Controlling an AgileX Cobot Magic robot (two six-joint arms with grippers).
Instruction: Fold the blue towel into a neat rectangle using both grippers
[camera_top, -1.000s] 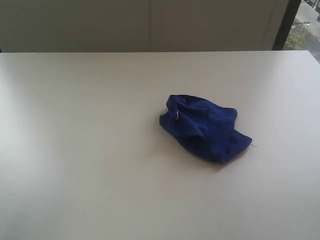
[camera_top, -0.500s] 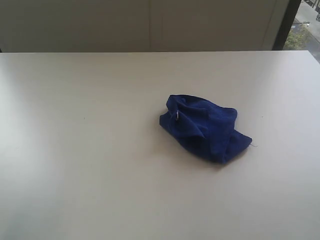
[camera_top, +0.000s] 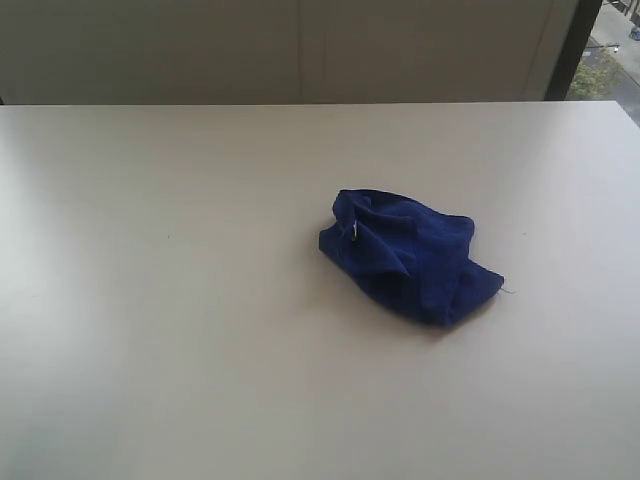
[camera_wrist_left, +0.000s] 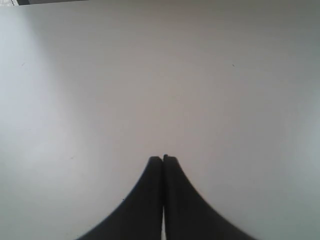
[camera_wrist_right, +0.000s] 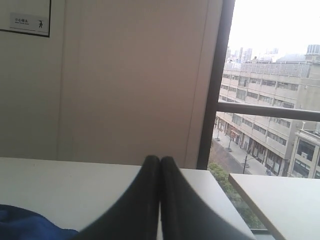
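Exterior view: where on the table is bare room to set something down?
The table is bare from its left edge to the blue towel, also along the far edge and the near strip. Only the crumpled towel, right of centre, takes room.

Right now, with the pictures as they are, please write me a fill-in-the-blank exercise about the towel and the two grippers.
1. The towel on the table is ____ in colour.
2. It is not yet ____ into a rectangle.
3. The jaws of the left gripper and the right gripper are both ____.
Missing words: blue; folded; shut.
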